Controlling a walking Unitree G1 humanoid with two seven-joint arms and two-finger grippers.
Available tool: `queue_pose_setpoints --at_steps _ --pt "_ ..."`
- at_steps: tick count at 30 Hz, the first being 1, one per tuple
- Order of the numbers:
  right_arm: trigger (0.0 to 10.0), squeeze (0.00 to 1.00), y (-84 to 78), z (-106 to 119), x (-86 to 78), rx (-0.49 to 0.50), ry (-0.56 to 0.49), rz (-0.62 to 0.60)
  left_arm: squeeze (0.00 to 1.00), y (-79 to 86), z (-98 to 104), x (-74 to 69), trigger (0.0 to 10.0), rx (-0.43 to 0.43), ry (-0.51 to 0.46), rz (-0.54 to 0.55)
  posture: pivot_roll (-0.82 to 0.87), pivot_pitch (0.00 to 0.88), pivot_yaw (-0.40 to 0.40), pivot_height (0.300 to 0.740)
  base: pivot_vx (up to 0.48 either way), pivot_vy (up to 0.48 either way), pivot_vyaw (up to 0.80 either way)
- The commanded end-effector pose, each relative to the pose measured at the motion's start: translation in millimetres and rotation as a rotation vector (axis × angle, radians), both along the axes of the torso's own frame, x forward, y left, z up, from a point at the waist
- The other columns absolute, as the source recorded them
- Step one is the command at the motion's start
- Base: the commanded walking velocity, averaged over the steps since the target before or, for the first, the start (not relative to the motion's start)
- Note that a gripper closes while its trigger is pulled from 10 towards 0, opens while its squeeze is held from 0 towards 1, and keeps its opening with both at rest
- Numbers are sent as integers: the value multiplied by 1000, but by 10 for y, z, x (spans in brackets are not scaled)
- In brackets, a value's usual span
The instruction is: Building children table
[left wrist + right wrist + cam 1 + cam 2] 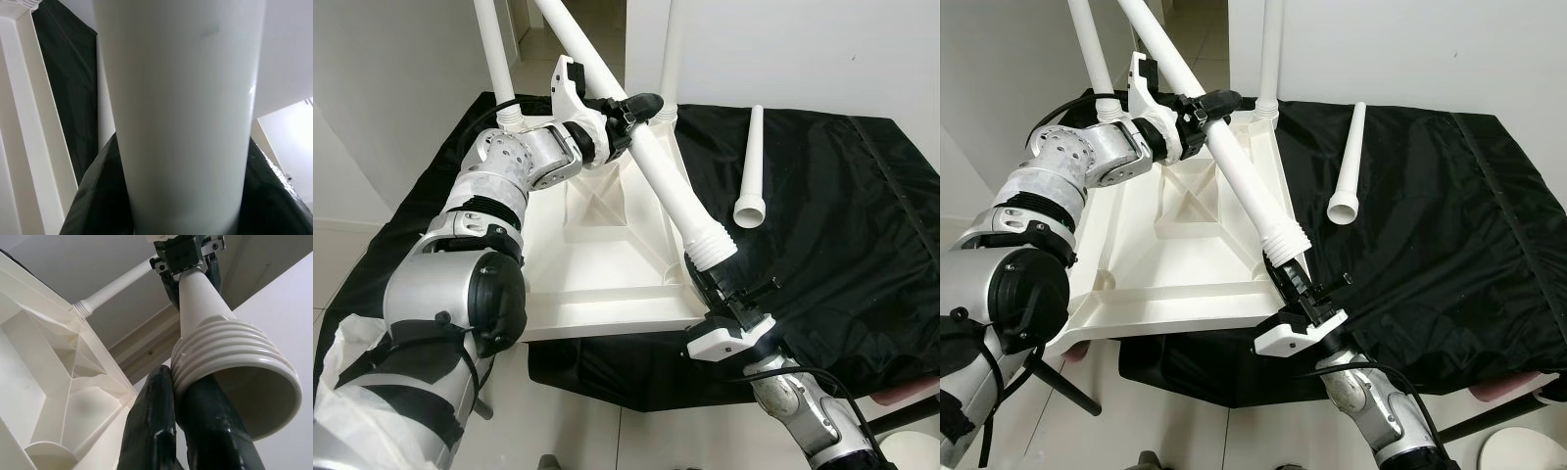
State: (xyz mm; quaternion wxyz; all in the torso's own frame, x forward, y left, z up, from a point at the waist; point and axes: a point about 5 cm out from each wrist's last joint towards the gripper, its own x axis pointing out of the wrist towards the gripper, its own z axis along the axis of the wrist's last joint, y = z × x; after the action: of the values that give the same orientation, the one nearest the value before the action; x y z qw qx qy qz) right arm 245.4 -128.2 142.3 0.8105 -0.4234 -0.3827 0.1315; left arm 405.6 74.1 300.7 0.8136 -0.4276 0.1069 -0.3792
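A white table top [597, 264] lies upside down on a black cloth [842, 215]. Two white legs [494, 59] stand upright in its far corners. A third table leg [666, 176] slants across the top, held at mid-shaft and at its ribbed end. My left gripper [631, 108] is shut on its shaft [181, 122] near the far side. At the front right corner my right gripper [705, 276] is shut on the ribbed end [230, 362], one finger inside the hollow end, the other outside against the ribs. A fourth leg [752, 166] lies loose on the cloth.
White walls stand close behind and to the left. The cloth hangs over the front edge above a tiled floor. A dark rod [1058, 382] angles down at the front left, and a white round object [1528, 450] sits low at the right.
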Motion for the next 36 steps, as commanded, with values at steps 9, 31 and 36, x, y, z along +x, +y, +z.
queue_pose_setpoints --at_steps 9,31,36 --pt "10000 1000 -26 -92 -100 41 -19 2 0 263 217 51 10000 -82 -121 66 -27 30 40 740 0 0 0" --pt "10000 0 -385 40 218 528 203 -261 0 294 378 98 10000 143 -351 239 -46 2 40 740 0 0 0" --pt "10000 0 -242 113 319 710 365 -152 0 209 432 85 10000 215 -450 298 -42 0 27 740 0 0 0"
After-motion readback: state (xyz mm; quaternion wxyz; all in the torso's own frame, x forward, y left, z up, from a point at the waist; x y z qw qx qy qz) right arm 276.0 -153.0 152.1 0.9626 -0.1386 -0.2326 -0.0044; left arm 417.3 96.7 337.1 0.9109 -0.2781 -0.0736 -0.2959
